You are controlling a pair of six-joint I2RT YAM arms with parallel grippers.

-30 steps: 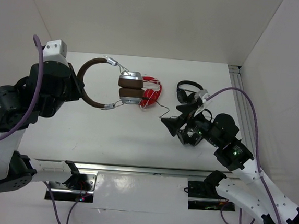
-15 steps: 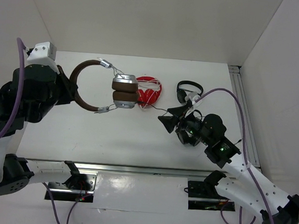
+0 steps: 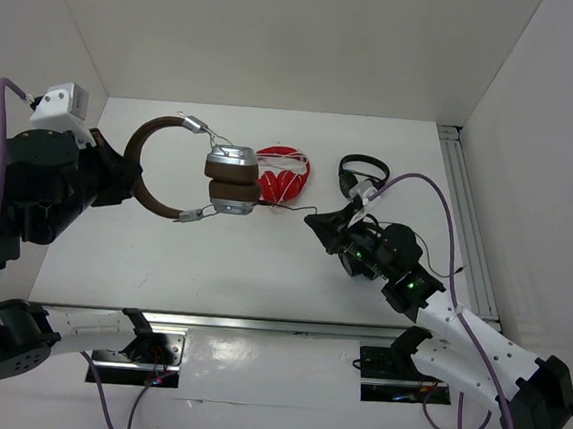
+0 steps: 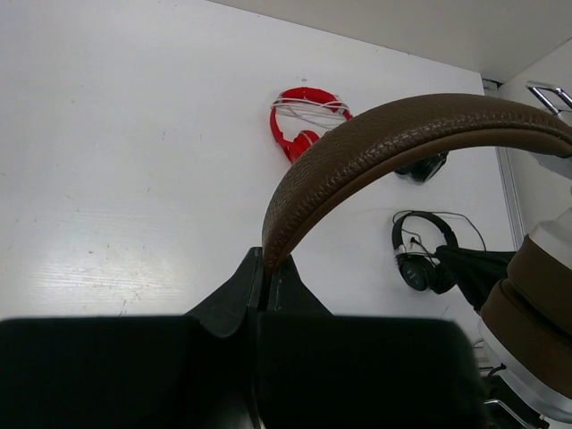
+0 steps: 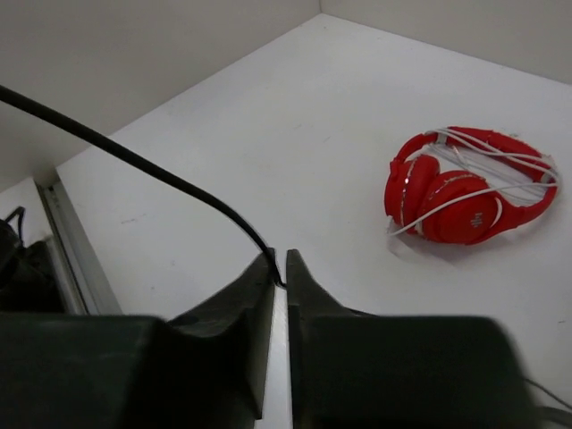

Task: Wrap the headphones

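The headphones (image 3: 231,178) hang in the air over the left half of the table, with the brown headband (image 4: 375,134) arching up and the silver cups with brown pads pressed together. My left gripper (image 3: 121,174) is shut on the headband's left side, and the band rises from between the fingertips (image 4: 266,261) in the left wrist view. A thin dark cable (image 3: 285,207) runs from the cups to my right gripper (image 3: 312,220). That gripper (image 5: 280,270) is shut on the cable (image 5: 134,159), well above the table.
A red pair of headphones with a white cord (image 3: 282,174) lies behind the cups. A small black pair (image 3: 360,173) lies right of it, close to my right arm. A metal rail (image 3: 463,225) runs along the table's right edge.
My right gripper moved left toward the cable and closed on it. My left arm drew the headphones a little to the left.
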